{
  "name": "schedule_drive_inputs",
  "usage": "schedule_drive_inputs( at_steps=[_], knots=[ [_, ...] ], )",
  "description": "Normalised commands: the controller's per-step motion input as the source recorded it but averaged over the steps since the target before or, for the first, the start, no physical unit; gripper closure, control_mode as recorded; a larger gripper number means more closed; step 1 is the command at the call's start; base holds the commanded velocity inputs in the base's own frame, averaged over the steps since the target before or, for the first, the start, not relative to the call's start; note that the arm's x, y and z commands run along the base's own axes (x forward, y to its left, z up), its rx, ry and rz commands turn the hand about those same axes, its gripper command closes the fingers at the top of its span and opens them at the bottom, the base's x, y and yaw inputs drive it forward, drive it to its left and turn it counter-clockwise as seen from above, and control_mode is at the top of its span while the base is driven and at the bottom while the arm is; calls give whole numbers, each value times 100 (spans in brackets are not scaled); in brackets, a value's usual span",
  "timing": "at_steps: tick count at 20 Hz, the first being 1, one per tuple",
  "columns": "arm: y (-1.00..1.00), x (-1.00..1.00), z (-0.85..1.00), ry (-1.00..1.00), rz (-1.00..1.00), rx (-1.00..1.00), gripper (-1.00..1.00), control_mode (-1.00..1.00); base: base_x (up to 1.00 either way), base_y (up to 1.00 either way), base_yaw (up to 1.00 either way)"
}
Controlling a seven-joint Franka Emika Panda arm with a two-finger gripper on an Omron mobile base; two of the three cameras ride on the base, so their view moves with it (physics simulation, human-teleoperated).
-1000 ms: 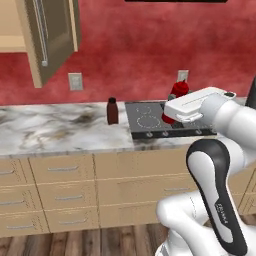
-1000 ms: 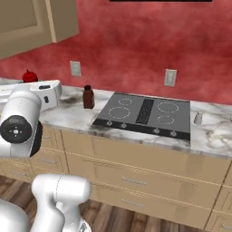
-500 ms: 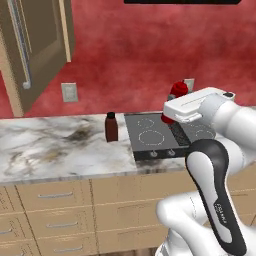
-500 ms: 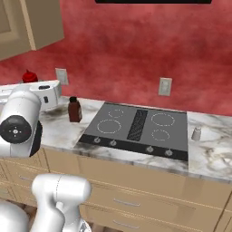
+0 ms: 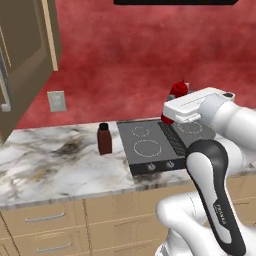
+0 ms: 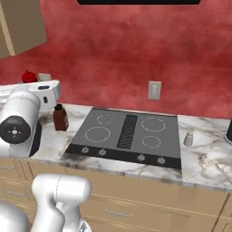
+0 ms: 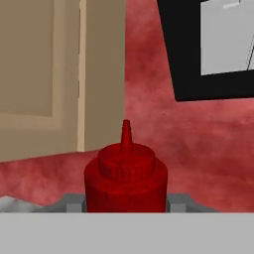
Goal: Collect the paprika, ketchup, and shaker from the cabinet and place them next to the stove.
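Gripper (image 7: 126, 208) apparently clamps one ketchup (image 7: 126, 176); one paprika (image 5: 104, 138), one shaker (image 6: 188, 138) on counter (image 5: 45, 170)

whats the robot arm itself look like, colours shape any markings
The arm is glossy white with rounded, tubular links and dark grey to black joint sections. One link carries small dark lettering along its side, too small to read. A round dark joint cap with a small centre mark shows in the right base view. The hand above the gripper is a flat white block. No loose cables show.

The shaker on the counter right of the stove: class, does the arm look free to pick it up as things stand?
Probably not yet. The gripper is shut on the ketchup bottle. The shaker itself stands alone, nothing crowding it.
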Motion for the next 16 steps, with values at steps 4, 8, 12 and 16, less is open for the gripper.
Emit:
schedule_drive_inputs(
  at_steps=[4,8,12,16],
  knots=[
    [0,0,0,0,0,0,100,100,52,0,-10],
    [0,0,0,0,0,0,100,100,49,0,-6],
    [0,0,0,0,0,0,100,100,22,-7,-6],
    [0,0,0,0,0,0,100,100,-23,-42,-10]
  ],
)
